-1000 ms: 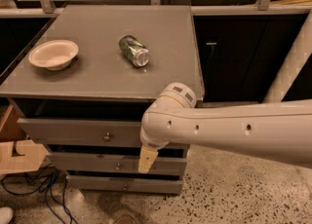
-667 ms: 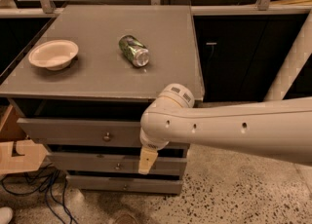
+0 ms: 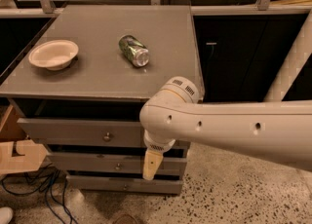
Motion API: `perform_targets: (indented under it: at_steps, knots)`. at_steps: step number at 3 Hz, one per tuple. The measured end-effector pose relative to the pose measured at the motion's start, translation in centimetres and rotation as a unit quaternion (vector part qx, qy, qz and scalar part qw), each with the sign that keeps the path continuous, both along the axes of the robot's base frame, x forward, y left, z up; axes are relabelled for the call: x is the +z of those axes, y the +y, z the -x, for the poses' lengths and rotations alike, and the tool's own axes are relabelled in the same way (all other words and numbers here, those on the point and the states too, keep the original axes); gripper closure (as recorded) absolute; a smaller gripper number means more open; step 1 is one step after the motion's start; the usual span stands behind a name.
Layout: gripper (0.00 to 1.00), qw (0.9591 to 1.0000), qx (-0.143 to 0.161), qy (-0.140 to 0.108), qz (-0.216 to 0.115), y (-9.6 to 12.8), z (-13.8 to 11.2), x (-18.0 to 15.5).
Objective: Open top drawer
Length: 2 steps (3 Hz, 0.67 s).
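The top drawer (image 3: pixel 68 131) is the uppermost grey front of the cabinet, with a small round metal knob (image 3: pixel 107 136) at its centre. A dark gap shows between its upper edge and the cabinet top, so it stands a little way out. My gripper (image 3: pixel 151 164) hangs below the white wrist, pointing down in front of the right part of the drawer fronts. It is to the right of the knob and below it, level with the middle drawer (image 3: pixel 92 161), and holds nothing that I can see. My white arm (image 3: pixel 229 128) hides the right end of the top drawer.
A cream bowl (image 3: pixel 53 53) and a green can (image 3: pixel 134 50) lying on its side rest on the cabinet top (image 3: pixel 97 79). The bottom drawer (image 3: pixel 112 184) is lowest. A cardboard box (image 3: pixel 17 152) and cables (image 3: pixel 44 191) lie at the left. A white pipe (image 3: pixel 292 67) slants at the right.
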<state>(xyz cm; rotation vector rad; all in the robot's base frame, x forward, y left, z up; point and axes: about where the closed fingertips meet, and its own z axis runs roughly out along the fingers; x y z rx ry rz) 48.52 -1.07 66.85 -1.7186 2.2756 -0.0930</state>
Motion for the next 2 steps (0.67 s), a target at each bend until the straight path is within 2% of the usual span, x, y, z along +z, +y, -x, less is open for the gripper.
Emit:
perform_targets:
  at_steps: [1,2]
  knots:
    - [0.0,1.0,0.0,-0.006,0.003,0.2,-1.1,-0.6]
    - [0.0,0.9997,0.012,0.0,0.022,1.3,-2.7,-2.6]
